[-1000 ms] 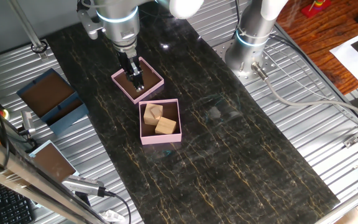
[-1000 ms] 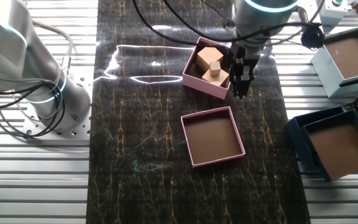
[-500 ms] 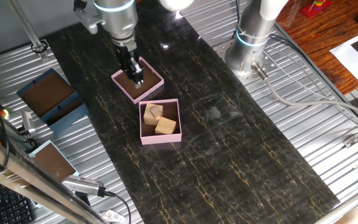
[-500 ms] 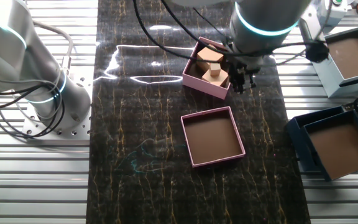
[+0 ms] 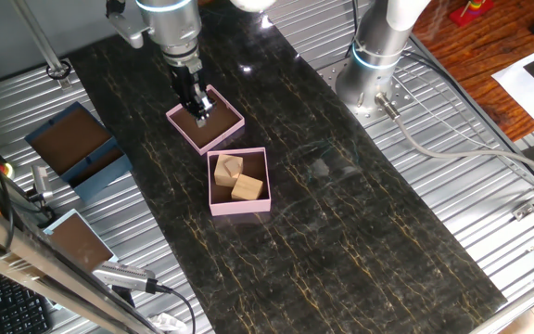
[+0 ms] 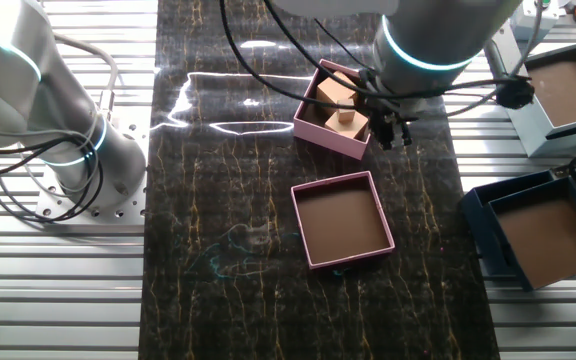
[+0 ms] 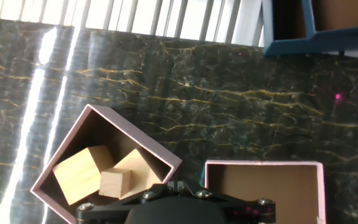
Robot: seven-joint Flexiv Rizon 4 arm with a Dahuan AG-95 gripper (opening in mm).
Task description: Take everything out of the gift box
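Observation:
The gift box (image 5: 239, 206) is pale pink with tall walls and stands mid-table. It also shows in the other fixed view (image 6: 330, 140) and in the hand view (image 7: 135, 134). Tan wooden blocks lie inside it: one (image 5: 227, 168) beside another (image 5: 247, 187). They also show in the other fixed view (image 6: 334, 92) and in the hand view (image 7: 76, 174), where a smaller cube (image 7: 115, 183) sits against a block. My gripper (image 5: 202, 115) hangs shut and empty above the table, beside the box (image 6: 392, 138), between the box and the tray (image 7: 179, 185).
A shallow pink tray (image 5: 231, 125) with a brown floor lies next to the gift box (image 6: 380, 210) (image 7: 319, 167). Blue boxes with brown insides stand off the dark mat (image 5: 72, 144) (image 6: 538, 235) (image 7: 309, 37). A second arm's base (image 5: 374, 70) stands at the table's side.
My gripper has hardly moved, but is now shut and empty. The blocks and both pink boxes have not moved.

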